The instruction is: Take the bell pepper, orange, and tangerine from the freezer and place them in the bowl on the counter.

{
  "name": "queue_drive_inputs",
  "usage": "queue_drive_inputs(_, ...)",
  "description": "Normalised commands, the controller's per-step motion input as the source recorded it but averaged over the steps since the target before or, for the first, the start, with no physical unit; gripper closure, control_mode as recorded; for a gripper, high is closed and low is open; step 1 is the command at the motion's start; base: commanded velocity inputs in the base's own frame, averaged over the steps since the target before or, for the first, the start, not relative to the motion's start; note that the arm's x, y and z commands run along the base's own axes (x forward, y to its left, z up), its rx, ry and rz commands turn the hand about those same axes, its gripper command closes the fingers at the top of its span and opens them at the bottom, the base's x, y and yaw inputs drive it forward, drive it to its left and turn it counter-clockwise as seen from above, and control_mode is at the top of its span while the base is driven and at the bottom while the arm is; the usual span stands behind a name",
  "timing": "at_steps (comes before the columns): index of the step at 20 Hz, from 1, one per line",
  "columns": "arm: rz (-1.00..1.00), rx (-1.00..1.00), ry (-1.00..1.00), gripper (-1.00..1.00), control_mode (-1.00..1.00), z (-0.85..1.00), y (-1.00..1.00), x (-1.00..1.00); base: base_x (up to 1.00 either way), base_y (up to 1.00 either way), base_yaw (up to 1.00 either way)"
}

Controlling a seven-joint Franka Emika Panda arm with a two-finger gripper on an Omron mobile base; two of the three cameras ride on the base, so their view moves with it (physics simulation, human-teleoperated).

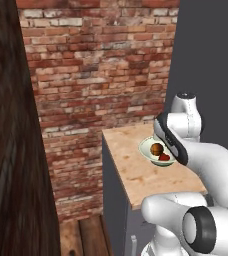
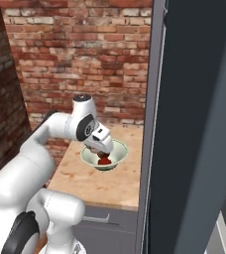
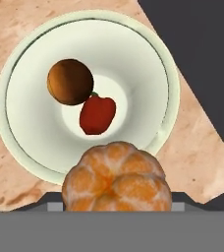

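A wooden counter [image 1: 141,170] stands against a brick wall [image 1: 96,65], beside the dark freezer [image 2: 199,124]. Above the bowl [image 3: 35,142], which holds a bell pepper [image 3: 97,114] and orange [image 3: 70,81], the gripper [image 2: 102,148] clasps a tangerine [image 3: 117,177].

Even, diffuse rendered light is falling across all three views, leaving the brick wall [image 1: 96,75] and the tabletop [image 1: 136,165] moderately bright without glare. A soft shadow is darkening the inside of the bowl [image 3: 35,142] beneath the fruit, while the freezer [image 2: 199,124] panel and the dark left edge of the left base view are staying dim. Textures are appearing slightly soft and pixelated, most visibly on the close-up tangerine [image 3: 117,177].
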Motion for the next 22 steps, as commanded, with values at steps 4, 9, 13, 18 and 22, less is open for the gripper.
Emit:
queue_drive_inputs(4,0.0,0.01,0.0,1.0,-1.0,-0.24,-0.12,0.17,0.0,0.0,0.0)
queue_drive_inputs(9,0.0,0.0,0.0,1.0,-1.0,-0.19,-0.01,0.13,0.0,0.0,0.0)
queue_drive_inputs(13,0.0,0.0,0.01,1.0,-1.0,-0.17,0.0,0.13,0.0,0.0,0.0)
queue_drive_inputs(18,0.0,0.0,0.01,1.0,-1.0,-0.23,0.0,0.22,0.0,0.0,0.0)
queue_drive_inputs(22,0.0,0.0,0.04,1.0,-1.0,-0.16,0.0,0.16,0.0,0.0,0.0)
